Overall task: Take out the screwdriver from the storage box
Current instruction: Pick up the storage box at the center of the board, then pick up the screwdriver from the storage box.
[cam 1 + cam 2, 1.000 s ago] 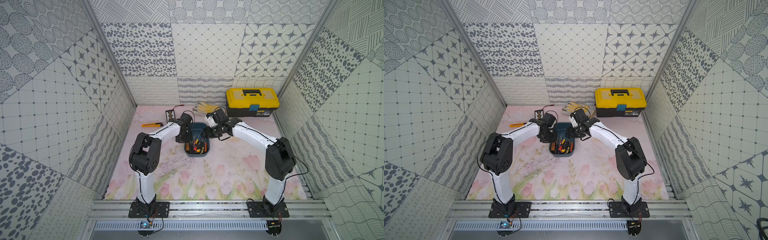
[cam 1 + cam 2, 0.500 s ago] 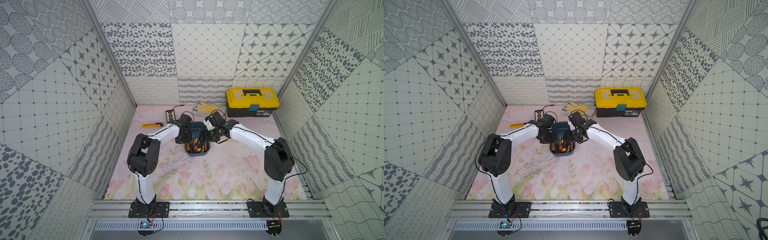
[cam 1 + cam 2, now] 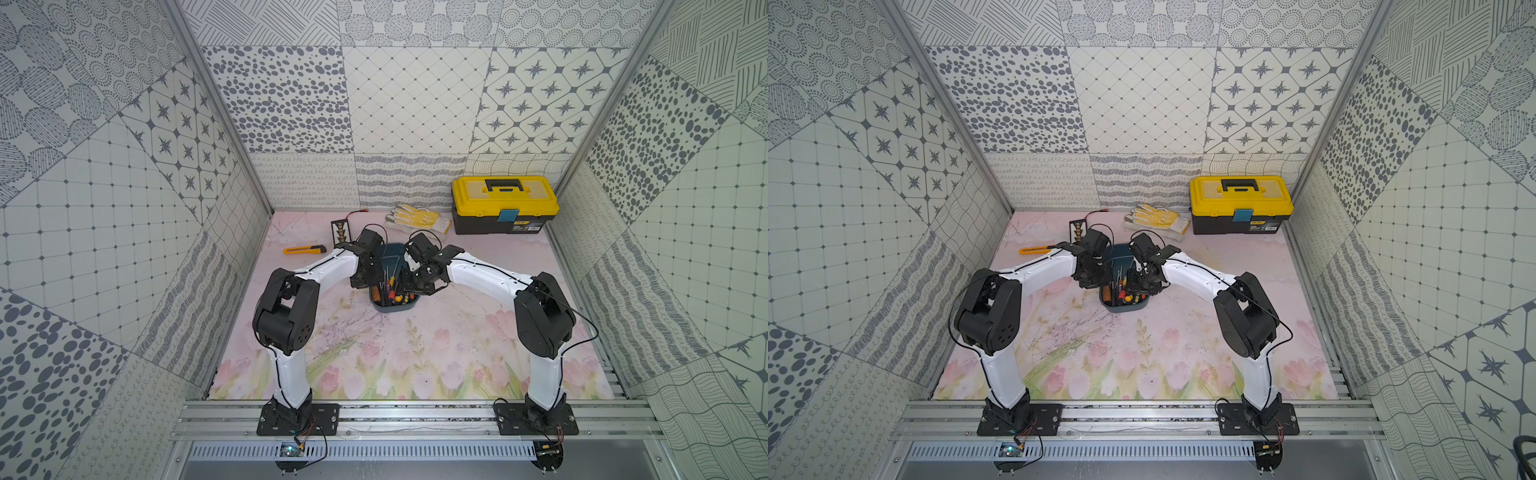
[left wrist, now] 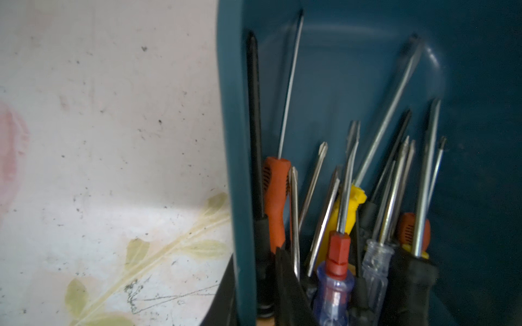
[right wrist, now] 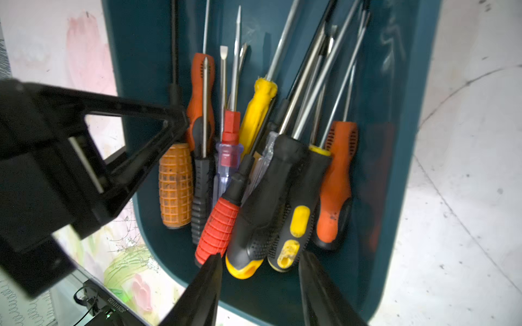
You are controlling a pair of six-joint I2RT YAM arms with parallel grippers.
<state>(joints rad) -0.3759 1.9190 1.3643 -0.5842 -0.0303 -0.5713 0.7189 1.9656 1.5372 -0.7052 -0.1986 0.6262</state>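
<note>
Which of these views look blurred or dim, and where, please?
Left wrist view: the box interior is dim and the screwdrivers are soft, softest nearest the lens. Right wrist view: brighter, handles fairly sharp, but the right claw up close is blurred. In both top views: even light, sharp, only faint shadows on the mat.

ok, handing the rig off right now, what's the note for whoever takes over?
Left hand: shut on the box side wall, bracing it.
Right hand: open, fingers either side of the black-and-yellow handles, no grip yet.
Screwdrivers: all lying in the box.
Done: box braced, approach lined up.
To do: close on one handle, lift it clear of the box.
</note>
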